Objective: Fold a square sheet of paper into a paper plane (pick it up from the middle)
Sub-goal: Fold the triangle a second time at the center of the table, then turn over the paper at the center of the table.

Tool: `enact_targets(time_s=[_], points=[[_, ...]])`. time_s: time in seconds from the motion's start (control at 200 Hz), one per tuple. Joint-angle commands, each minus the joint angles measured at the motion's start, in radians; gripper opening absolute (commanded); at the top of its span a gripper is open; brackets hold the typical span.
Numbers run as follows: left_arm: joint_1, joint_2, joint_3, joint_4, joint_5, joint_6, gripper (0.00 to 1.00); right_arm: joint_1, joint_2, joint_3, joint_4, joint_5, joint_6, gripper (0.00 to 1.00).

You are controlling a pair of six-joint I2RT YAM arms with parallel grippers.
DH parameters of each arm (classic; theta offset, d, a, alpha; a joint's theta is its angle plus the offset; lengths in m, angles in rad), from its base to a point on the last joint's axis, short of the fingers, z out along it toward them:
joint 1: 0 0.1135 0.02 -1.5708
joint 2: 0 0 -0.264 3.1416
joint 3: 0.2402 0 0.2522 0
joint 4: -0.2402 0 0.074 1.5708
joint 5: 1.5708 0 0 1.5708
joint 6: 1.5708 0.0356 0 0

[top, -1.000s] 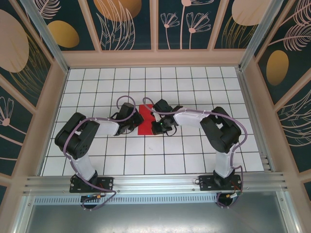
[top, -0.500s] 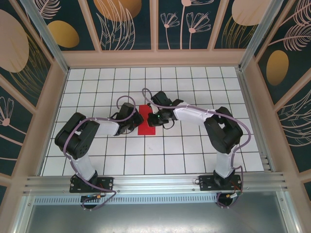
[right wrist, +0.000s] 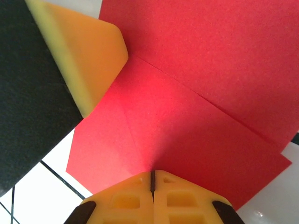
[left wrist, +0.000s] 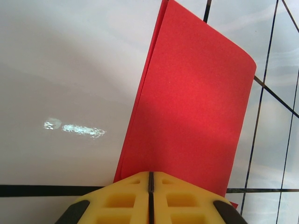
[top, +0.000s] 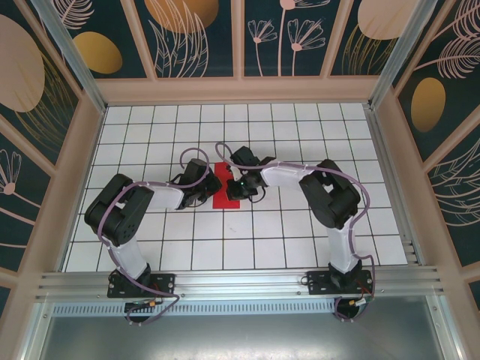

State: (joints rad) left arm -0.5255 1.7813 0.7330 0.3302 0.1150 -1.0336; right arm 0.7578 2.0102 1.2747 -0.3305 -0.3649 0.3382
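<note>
1. The right arm has swung inward over the past second, its elbow now closer to the table's centre. The right gripper (top: 235, 187) has edged left, further over the sheet of paper (top: 224, 199). The left arm and left gripper (top: 213, 185) sit where they were.
2. The scene is a white tiled table (top: 300, 247) ruled with black lines. Dark wall panels (top: 195, 37) painted with flowers enclose it, and a metal rail (top: 240, 283) runs along the near edge.
3. From above, the two wrists meet nose to nose near the table's middle and cover most of the red paper. Only a strip at its far end, a patch at its near end and a bit between the wrists show.
4. The left gripper's yellow fingers (left wrist: 121, 203) are pressed together, and their tip rests on the paper, toward its left side.
5. The right gripper's fingers (right wrist: 126, 203) are likewise pressed together, with their tip touching the sheet. The right wrist view also shows the left gripper's tip planted on the paper at the end of a fold line.
6. The paper lies on the tiles between the two arms, folded over on itself. The left wrist view shows two layers meeting along one long edge, with a far corner curling upward. The right wrist view shows one flap overlapping another along a straight diagonal edge, and a fainter crease runs toward the right fingertips.
</note>
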Motion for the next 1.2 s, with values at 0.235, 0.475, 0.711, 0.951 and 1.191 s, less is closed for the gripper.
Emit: enact_targets(time_s=[0.235, 0.475, 0.711, 0.951, 1.191], points=[[0.002, 0.054, -0.025, -0.103, -0.030, -0.008, 0.12, 0.002, -0.117, -0.200, -0.111, -0.058, -0.063, 0.08], [0.001, 0.046, -0.018, -0.100, -0.021, -0.002, 0.12, -0.023, -0.196, -0.209, -0.074, -0.036, -0.036, 0.08], [0.003, 0.023, -0.010, -0.071, 0.020, 0.006, 0.14, -0.067, -0.223, -0.117, 0.074, 0.016, 0.056, 0.08], [0.002, -0.001, 0.019, -0.066, 0.050, 0.014, 0.17, -0.096, -0.085, -0.034, 0.095, 0.062, 0.108, 0.09], [0.002, -0.053, 0.019, -0.028, 0.081, 0.010, 0.26, -0.127, -0.015, -0.034, 0.115, 0.041, 0.118, 0.10]])
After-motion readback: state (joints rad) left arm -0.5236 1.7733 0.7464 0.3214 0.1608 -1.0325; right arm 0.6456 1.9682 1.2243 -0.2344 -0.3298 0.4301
